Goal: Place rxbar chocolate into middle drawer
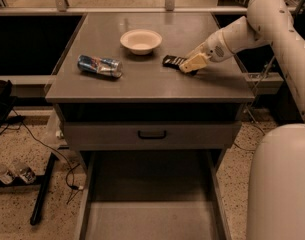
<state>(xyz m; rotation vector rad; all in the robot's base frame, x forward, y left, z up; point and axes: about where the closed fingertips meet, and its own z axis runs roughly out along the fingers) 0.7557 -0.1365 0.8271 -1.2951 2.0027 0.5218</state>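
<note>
The rxbar chocolate (171, 61), a flat black bar, lies on the grey cabinet top (142, 81) to the right of the bowl. My gripper (190, 65), with tan tips on a white arm that reaches in from the upper right, sits low over the bar's right end and covers it. The bar's left end sticks out toward the bowl. The middle drawer (151, 219) is pulled out at the bottom of the view, a grey metal floor with thin side walls and nothing in it.
A white bowl (140, 40) stands at the centre back of the top. A blue-and-silver can (99, 65) lies on its side at the left. A shut drawer front with a black handle (152, 134) sits under the top. My white base (282, 184) fills the lower right.
</note>
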